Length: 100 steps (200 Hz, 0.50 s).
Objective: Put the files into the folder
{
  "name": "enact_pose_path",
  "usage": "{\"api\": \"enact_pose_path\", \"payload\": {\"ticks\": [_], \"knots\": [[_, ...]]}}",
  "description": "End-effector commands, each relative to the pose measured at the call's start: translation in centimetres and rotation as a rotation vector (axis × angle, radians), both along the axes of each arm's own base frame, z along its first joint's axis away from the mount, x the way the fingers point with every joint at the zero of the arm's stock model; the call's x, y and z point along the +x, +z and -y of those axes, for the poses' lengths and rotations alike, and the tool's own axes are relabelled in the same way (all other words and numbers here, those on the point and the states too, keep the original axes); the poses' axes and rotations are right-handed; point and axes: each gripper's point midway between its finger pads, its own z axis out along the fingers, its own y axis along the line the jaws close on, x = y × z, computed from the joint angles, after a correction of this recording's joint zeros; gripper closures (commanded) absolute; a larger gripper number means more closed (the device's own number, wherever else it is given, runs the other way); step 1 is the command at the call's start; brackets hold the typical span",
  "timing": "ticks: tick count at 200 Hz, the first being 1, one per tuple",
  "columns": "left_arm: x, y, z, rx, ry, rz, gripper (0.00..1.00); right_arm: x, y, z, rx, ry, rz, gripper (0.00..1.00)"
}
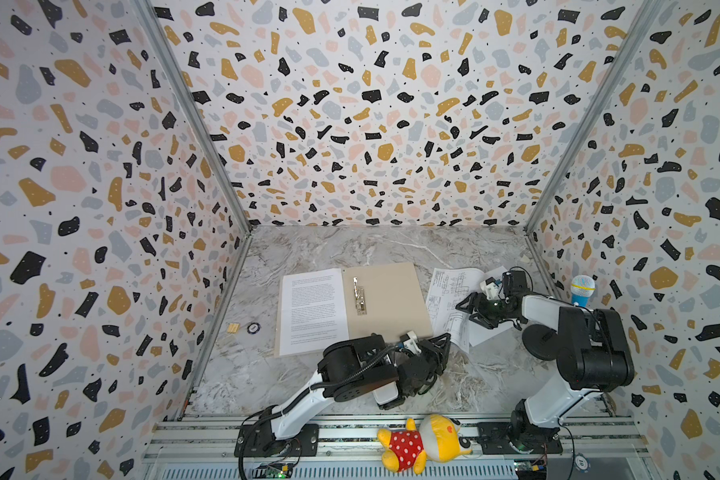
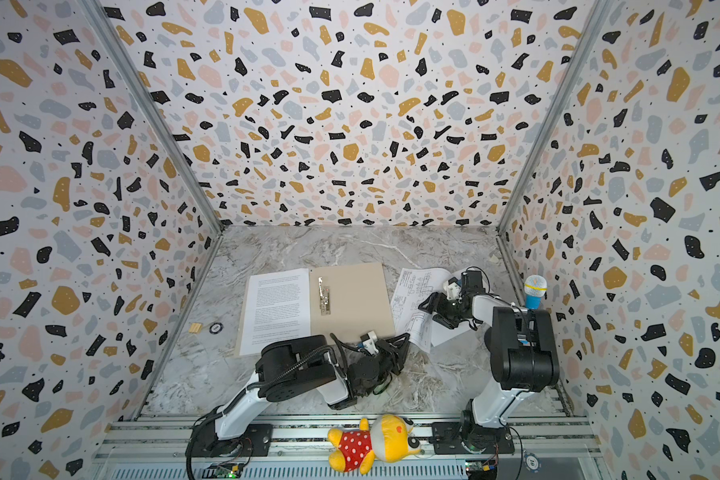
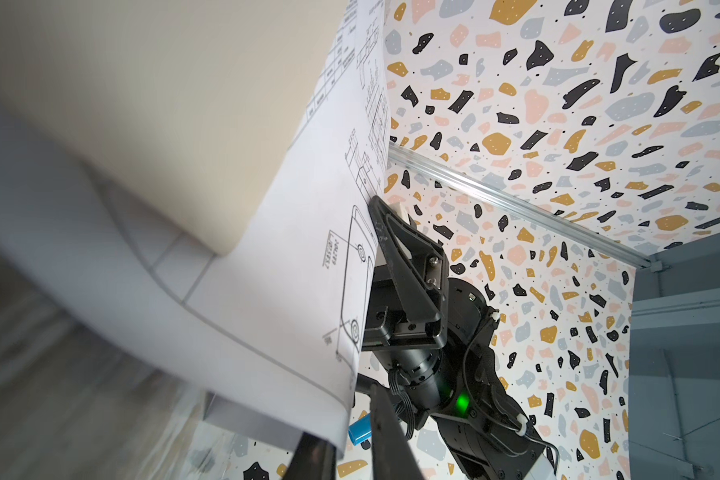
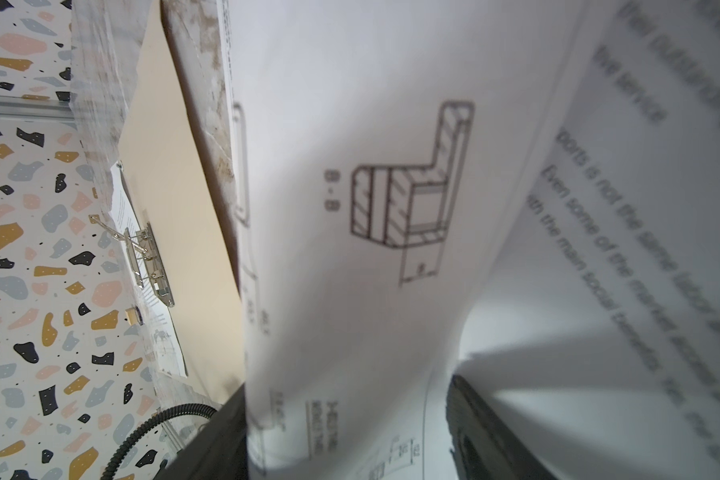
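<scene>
While the drawing sheet (image 1: 445, 286) is straddled by the right gripper (image 1: 465, 312), jaws apart, its near corner is clamped by the left gripper (image 1: 447, 336).

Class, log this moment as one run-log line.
folder open; drawing sheet beside folder; left gripper pinching its corner; right gripper open around it

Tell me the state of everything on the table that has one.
folder: open, lying flat.
clip: lever raised, clamping no sheet.
text sheet: flat on the folder flap without the clip.
drawing sheet: beside the folder, curled upward.
second text sheet: under the drawing sheet.
left gripper: around the drawing sheet's near corner, grip unclear.
right gripper: open, straddling the drawing sheet's edge.
</scene>
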Motion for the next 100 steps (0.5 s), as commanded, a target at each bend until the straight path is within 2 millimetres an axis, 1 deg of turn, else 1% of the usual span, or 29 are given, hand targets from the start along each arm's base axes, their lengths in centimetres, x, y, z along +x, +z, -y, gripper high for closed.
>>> {"api": "enact_pose_path", "payload": {"ticks": [1,33,58,74,86,100], "knots": [[0.2,1.0,0.1,-0.058,0.018,0.013,0.88,0.4,2.0,0.3,-0.016,-0.001,0.036,0.27],[0.2,1.2,-0.1,-0.063,0.024,0.010,0.90,0.9,3.3,0.3,-0.006,-0.002,0.064,0.25],[0.2,1.5,-0.5,-0.069,0.035,0.009,0.92,1.1,4.0,0.4,0.000,-0.004,0.074,0.22],[0.3,1.7,-0.5,-0.077,0.041,0.007,0.96,1.2,4.8,0.6,0.014,-0.014,0.088,0.21],[0.4,2.2,-0.6,-0.100,0.044,0.010,0.97,1.5,5.6,0.8,0.028,-0.025,0.103,0.20],[0.6,3.3,-0.4,-0.121,0.047,0.019,0.97,1.8,6.7,1.3,0.038,-0.043,0.125,0.18]]}}
